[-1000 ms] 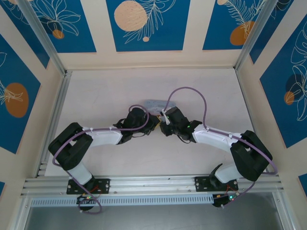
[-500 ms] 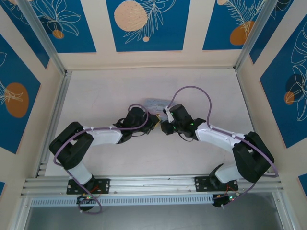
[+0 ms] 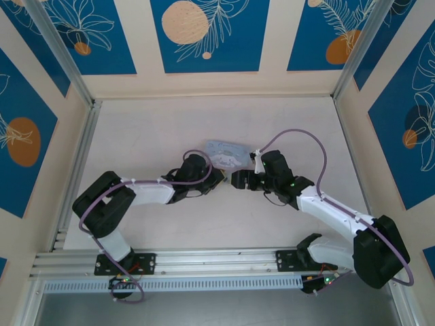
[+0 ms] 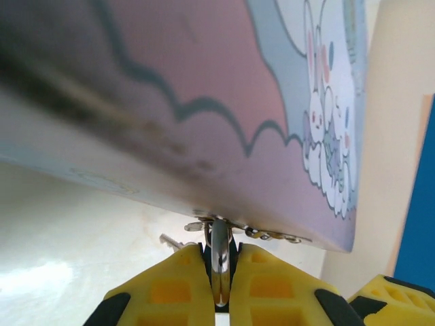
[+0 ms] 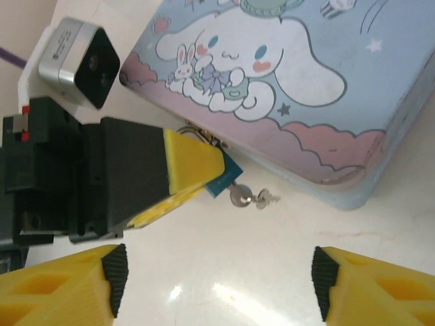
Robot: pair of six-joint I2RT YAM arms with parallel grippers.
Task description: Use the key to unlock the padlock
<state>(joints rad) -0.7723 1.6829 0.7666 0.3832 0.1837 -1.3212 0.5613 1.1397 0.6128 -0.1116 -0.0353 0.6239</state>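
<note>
The desk (image 3: 156, 129) is a pale surface with blue-patterned panels on its left, right and far sides.

The left arm (image 3: 146, 193) and right arm (image 3: 333, 210) reach in from the near edge and meet just short of the desk's centre.

A pale blue tin (image 3: 228, 153) with a white cartoon lid lies flat at mid-desk, just beyond the point where the arms meet.

Left tool (image 4: 219, 292): closed. Its yellow fingers (image 4: 173, 285) are clamped on the padlock (image 5: 226, 178) at the tin's near edge. In the left wrist view, the silver shackle (image 4: 219, 261) rises from between the pads to a small fitting on the tin's rim.

Right tool (image 5: 216, 288): open. Its jaws stand wide apart with nothing between them. It is drawn back just right of the padlock and clear of it.

Only a teal corner of the padlock shows past the left tool's fingertip, close against the tin.

The key (image 5: 239, 196) is silver and sits at the padlock's exposed end. It points right along the tin's edge, low over the desk, and no tool is touching it.
</note>
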